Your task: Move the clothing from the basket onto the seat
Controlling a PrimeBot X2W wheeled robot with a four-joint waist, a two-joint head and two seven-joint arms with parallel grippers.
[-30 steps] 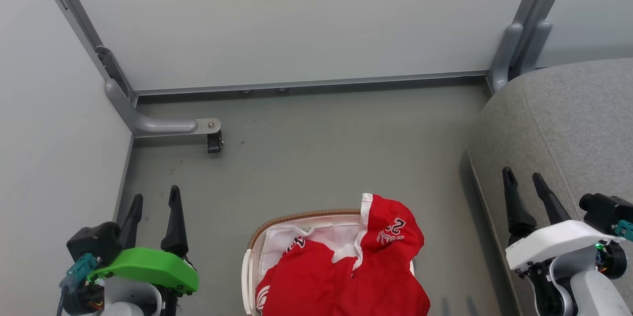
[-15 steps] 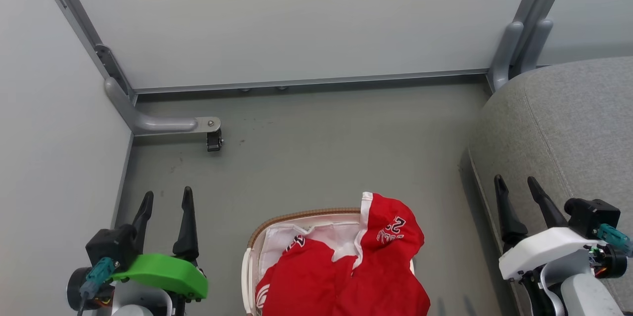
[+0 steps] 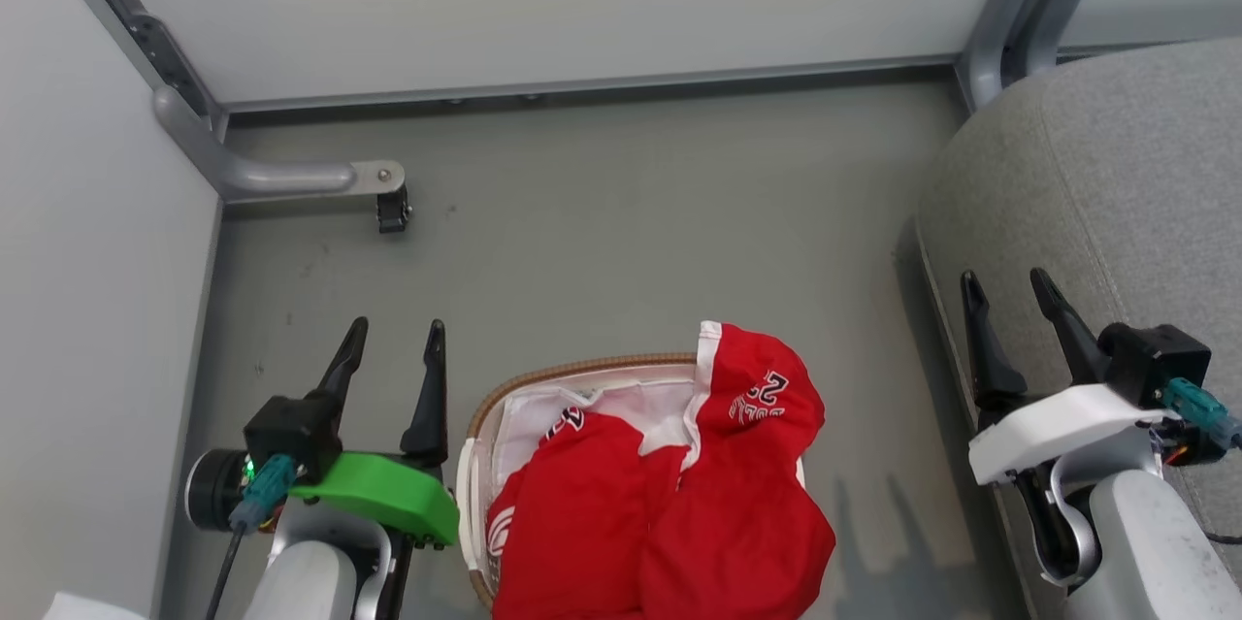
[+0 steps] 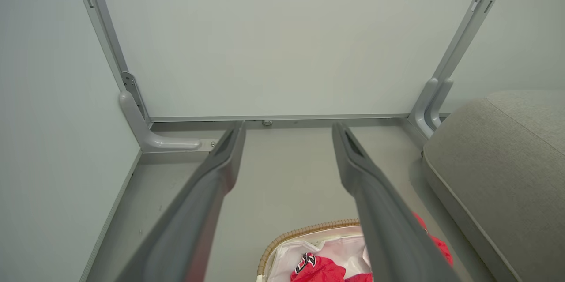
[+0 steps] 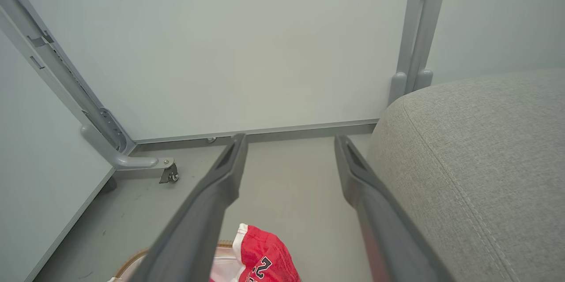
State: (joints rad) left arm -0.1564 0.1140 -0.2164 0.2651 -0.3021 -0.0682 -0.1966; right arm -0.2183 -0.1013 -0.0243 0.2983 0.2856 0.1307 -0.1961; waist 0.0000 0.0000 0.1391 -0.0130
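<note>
The head camera is looking steeply down on the basket (image 3: pixel 582 368); both wrist cameras are looking forward over it from behind, sharing its far rim.

The oval white plastic laundry basket with a brown woven-look rim (image 3: pixel 582 368) stands on the grey floor (image 3: pixel 631 212). The bright red sports clothing (image 3: pixel 660 513) lies in it, one piece draped over its right rim. The large grey woven-fabric seat (image 3: pixel 1116 183) stands to the right, apart from the basket. The left gripper (image 3: pixel 398 327) hangs just left of the basket, and the right gripper (image 3: pixel 1003 278) at the seat's left edge.
</note>
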